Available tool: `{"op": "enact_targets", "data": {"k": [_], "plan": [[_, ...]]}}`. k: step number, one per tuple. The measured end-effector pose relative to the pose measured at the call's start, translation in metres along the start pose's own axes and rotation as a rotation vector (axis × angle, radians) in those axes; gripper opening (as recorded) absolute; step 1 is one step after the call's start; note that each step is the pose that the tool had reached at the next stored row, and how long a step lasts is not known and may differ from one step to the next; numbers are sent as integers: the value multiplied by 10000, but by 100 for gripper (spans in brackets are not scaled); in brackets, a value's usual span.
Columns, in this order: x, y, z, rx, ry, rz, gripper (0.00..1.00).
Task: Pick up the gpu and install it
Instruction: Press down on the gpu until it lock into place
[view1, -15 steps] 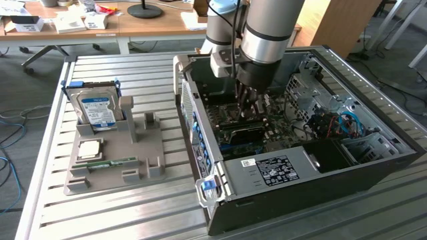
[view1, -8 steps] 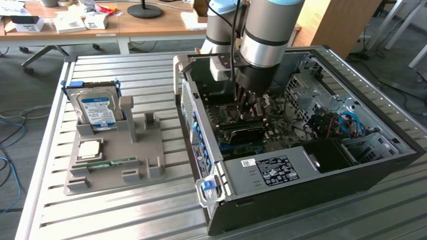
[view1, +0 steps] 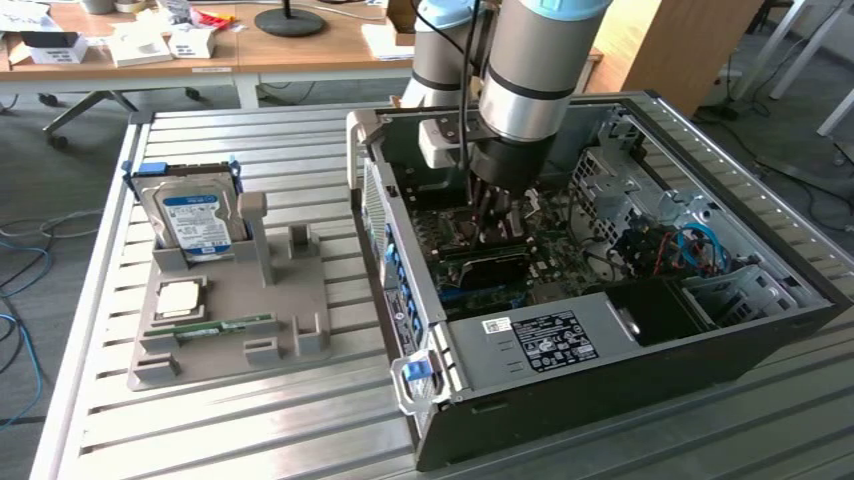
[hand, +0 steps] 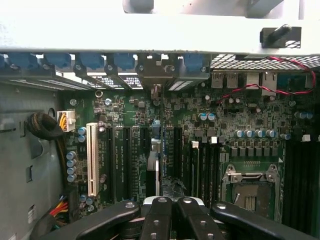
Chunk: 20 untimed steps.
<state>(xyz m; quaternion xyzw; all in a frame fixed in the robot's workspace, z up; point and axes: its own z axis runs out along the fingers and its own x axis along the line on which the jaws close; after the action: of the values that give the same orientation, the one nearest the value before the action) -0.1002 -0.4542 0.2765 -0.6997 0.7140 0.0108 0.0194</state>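
Item: graphics card install, work in progress.

End effector (hand: 171, 212): clenched, fingers (hand: 159, 220) pressed together at the lower centre of the wrist view, reaching down inside the open computer case (view1: 747, 330) at the centre of the exterior view.

Gpu (hand: 156, 175): thin card seen edge-on, standing upright among the expansion slots of the motherboard (hand: 210, 130), just ahead of the fingertips. Judged not held; whether fully seated, cannot be told.

Holder tray (view1: 227, 330), left of the exterior view on the slatted worktop (view1: 267, 420): carries a hard drive (view1: 194, 220), a processor chip (view1: 180, 298) and a memory stick (view1: 230, 326).

Progress: pickup done; card is at the slots, full seating unconfirmed.
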Motion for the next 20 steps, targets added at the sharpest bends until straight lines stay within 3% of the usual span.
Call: {"op": "enact_targets", "data": {"k": [20], "plan": [[15, 70, 11, -1, 1, 2, 11]]}}
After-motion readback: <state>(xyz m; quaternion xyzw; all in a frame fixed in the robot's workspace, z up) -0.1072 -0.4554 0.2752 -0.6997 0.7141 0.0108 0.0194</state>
